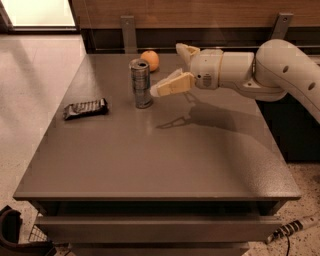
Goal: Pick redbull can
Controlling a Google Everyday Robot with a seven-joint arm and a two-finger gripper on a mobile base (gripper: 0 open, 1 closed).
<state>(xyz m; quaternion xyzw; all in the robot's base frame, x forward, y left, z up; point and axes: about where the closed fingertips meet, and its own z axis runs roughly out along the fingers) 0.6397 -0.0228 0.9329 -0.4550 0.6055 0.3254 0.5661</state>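
The redbull can (141,84) stood upright near the far edge of the counter (150,160), ungrasped. The gripper (166,70) hovered just beside it, toward the right edge, its 2 fingers spread apart; enclosing and lifting remained.

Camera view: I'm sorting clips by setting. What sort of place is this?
Probably an office break area or lab: a grey table against a wood-panelled wall, speckled floor, and snacks out: redbull can, orange, dark snack bar. The gripper, open, hovers beside the can.
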